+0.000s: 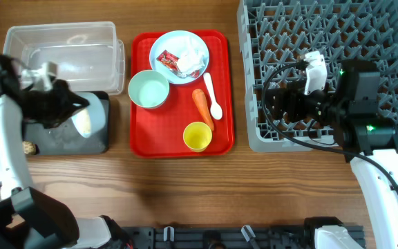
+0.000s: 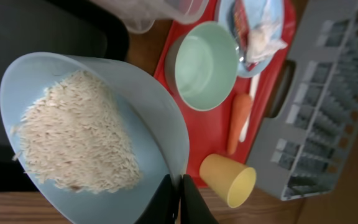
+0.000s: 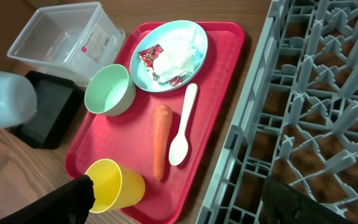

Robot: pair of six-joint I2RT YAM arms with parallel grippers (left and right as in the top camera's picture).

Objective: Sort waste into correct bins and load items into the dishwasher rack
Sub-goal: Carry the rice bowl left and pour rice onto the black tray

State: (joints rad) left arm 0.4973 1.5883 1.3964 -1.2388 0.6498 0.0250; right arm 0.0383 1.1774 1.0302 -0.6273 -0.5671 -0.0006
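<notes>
1. left gripper [image 2: 178, 186] jaws clamped tight on the rim of the blue bowl [image 2: 135, 106], tilted over the black tray [image 1: 61, 142] at the bench's left edge; rice [image 2: 79, 134] is inside the bowl.
2. right gripper [image 1: 271, 105] jaws wide apart, holding nothing, over the rack [image 1: 392, 41]'s left edge.
3. red tray [image 1: 144, 131]: plate [image 1: 168, 43] at the far edge, mint bowl [image 1: 148, 90] at the left edge, carrot [image 1: 202, 107], spoon [image 1: 212, 97], yellow cup [image 1: 197, 136] at the near edge.

White arm links [image 1: 385, 190], black wrist housings [image 1: 356, 84], black cables [image 1: 292, 140].
</notes>
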